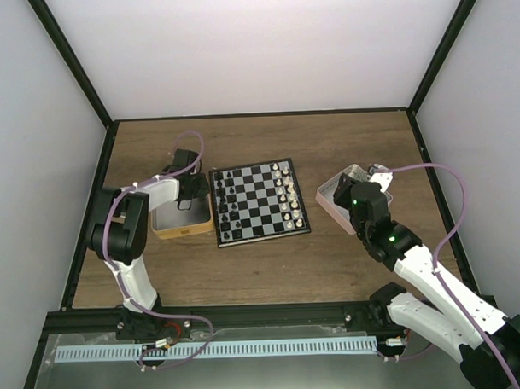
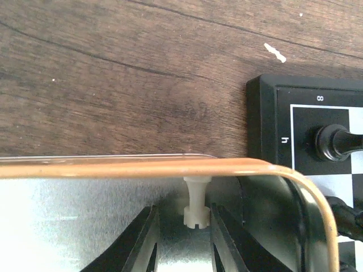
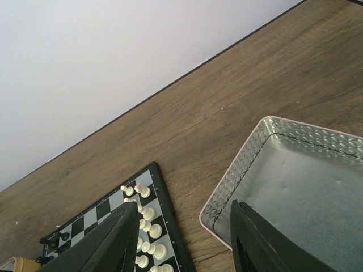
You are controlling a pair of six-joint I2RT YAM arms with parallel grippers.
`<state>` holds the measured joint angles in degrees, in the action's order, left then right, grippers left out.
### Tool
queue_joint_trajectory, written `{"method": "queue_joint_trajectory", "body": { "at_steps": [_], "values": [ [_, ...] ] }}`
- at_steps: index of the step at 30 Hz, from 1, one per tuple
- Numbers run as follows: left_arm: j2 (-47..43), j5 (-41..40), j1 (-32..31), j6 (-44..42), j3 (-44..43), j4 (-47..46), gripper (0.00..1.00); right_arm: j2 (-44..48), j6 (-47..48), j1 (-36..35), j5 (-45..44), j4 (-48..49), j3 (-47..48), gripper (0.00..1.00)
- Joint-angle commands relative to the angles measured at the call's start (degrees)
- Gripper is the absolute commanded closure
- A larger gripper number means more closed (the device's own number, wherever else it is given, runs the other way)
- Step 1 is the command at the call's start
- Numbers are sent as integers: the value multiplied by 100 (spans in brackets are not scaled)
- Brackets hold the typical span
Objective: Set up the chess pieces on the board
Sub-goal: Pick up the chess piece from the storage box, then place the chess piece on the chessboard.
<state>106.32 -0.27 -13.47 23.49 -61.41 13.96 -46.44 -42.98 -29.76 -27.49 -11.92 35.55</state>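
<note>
The tiny white piece (image 2: 197, 199) beside the board (image 2: 264, 113) looks light, hard and slippery, so pinch its thin middle. The left tool (image 2: 182, 212) sits around it, but I cannot tell if it grips. The right tool (image 3: 178, 238) is apart and empty.

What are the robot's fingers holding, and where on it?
Left fingers flank a white rook at its notched top; a firm grip cannot be told. Right fingers empty.

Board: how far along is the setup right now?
Mostly done: black pieces line the board's left side, white pieces its right. In hand: the left pincer straddles a whitish rook in the tan tray, not visibly clamped. Left: lift that rook and set it on the board. The right pincer hangs open over the pink tray, where no pieces show.
</note>
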Motion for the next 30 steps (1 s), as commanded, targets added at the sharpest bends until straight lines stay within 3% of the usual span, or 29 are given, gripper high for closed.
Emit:
{"method": "queue_joint_trajectory", "body": {
  "at_steps": [1, 9, 17, 21, 24, 30],
  "values": [
    [167, -173, 29, -90, -102, -182, 76, 80, -74, 5, -45, 24, 172, 55],
    [21, -358, 29, -188, -3, -234, 89, 81, -57, 4, -22, 27, 204, 54],
    [-850, -294, 29, 95, 163, 414, 90, 115, -87, 6, 36, 64, 179, 54],
    [-1390, 81, 8, 288, 350, 706, 89, 104, -105, 5, 92, 145, 143, 54],
    [-2048, 901, -221, 504, 489, 745, 89, 107, -105, 5, 137, 198, 107, 54],
    [-2073, 1815, -822, 392, 239, 659, 87, 108, -98, 6, 171, 249, 62, 54]
  ]
}}
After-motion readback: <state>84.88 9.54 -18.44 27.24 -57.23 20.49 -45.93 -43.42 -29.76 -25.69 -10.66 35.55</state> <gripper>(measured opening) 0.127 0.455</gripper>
